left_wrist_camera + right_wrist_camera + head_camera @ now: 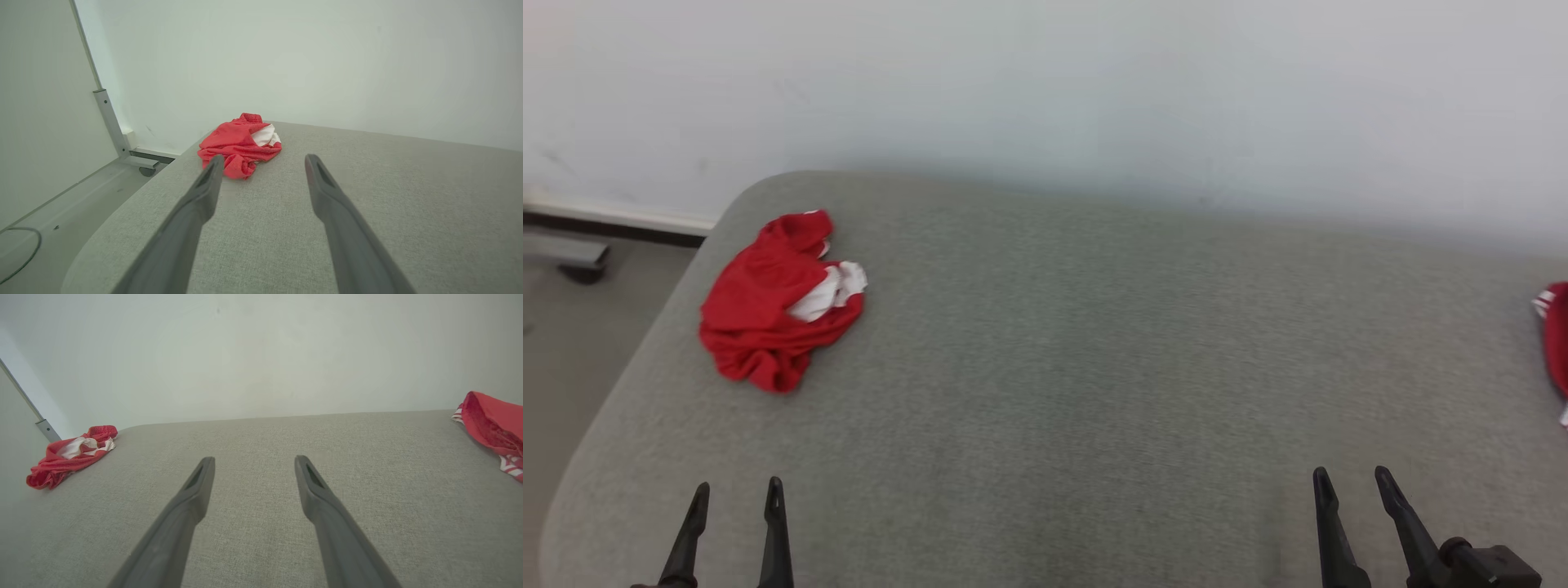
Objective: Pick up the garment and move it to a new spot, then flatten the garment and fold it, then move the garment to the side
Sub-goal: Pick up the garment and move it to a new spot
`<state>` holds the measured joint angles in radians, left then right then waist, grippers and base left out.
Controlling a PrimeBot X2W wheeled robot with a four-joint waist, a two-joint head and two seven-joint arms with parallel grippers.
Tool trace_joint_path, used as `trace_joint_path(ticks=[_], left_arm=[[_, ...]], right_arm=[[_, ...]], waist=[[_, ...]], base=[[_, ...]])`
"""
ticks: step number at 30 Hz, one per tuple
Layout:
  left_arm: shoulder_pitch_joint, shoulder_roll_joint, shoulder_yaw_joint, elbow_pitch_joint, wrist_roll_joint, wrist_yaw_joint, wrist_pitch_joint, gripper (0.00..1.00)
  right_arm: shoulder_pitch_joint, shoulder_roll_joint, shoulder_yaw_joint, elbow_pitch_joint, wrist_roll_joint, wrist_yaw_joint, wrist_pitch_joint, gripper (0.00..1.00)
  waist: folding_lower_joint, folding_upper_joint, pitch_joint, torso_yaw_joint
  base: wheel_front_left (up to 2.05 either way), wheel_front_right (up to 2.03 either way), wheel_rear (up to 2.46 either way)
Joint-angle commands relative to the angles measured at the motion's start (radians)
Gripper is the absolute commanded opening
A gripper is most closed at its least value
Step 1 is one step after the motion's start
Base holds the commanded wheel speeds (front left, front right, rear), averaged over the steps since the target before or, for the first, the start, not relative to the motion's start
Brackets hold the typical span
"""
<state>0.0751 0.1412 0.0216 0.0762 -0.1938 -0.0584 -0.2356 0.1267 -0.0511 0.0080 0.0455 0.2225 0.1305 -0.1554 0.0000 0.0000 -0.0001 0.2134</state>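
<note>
Head view, left tool (738, 486) and right tool (1352, 472) agape, empty

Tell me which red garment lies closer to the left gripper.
The crumpled garment at the left, ahead of the left gripper. The other garment sits far right, cut off by the head view's edge.

Bright, even, diffuse light; soft shadows (faint along the wall base); wrist views bend at edges.

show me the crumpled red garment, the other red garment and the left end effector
crumpled red garment (760, 314): head view, red cloth mid-heap
other red garment (490, 416): right wrist view, its red fold
left end effector (738, 487): head view, midway between its fingertips
</note>
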Motion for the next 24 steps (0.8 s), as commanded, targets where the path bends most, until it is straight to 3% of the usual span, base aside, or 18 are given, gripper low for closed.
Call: trace_joint_path(ticks=[1, 15, 24], left_arm=[[-0.006, 0.004, 0.007, -0.001, -0.012, 0.005, 0.001, 1.0], [0.011, -0.005, 0.009, 0.012, -0.026, 0.025, -0.011, 1.0], [0.042, -0.009, 0.044, -0.012, -0.045, 0.049, -0.022, 1.0]], right_arm=[[-0.008, 0.001, 0.005, 0.0, -0.006, 0.0, -0.001, 1.0], [-0.025, 0.001, 0.015, -0.012, -0.031, 0.0, 0.017, 1.0], [-0.056, -0.014, 0.052, -0.009, -0.032, 0.0, 0.036, 1.0]], waist=[[0.0, 0.0, 0.017, 0.106], [0.0, 0.0, 0.038, 0.3], [0.0, 0.0, 0.056, 0.317]], base=[[0.0, 0.0, 0.0], [0.0, 0.0, 0.0], [0.0, 0.0, 0.0]])
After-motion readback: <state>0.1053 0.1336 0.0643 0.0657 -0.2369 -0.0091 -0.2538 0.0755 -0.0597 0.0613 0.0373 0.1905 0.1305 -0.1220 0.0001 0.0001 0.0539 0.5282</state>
